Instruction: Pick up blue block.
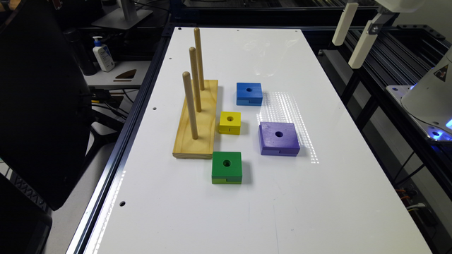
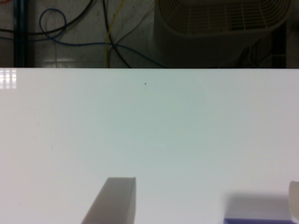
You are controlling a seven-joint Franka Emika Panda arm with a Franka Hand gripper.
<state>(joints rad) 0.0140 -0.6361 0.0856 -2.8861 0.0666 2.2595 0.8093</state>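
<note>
So the blue block (image 1: pixel 249 93) is lying flat on the white table (image 1: pixel 247 204), round hole facing up and the notch showing on its near side. It's being flanked by the wooden peg base (image 1: pixel 196 121) toward the exterior view's left, with three upright pegs standing in it. A smaller yellow block (image 1: pixel 230 122) is sitting just in front of the blue one, right beside the base. A bigger purple block (image 1: pixel 279 138) is placed toward the exterior view's right, and a green block (image 1: pixel 226 167) is parked nearest the camera, by the base's corner. None of them are touching each other.

The gripper (image 1: pixel 353 38) is being held high up near the table's far right corner, well apart from the blue block. In the wrist view its fingers (image 2: pixel 114 201) are spread wide with only table and the edge of a block between them, so nothing is being gripped.

Writing-wise: a pump bottle (image 1: pixel 102 53) on the side desk is carrying a blue label, but it's too blurry to be read. A warning triangle sticker (image 1: pixel 441 73) is showing on the robot's white base.
</note>
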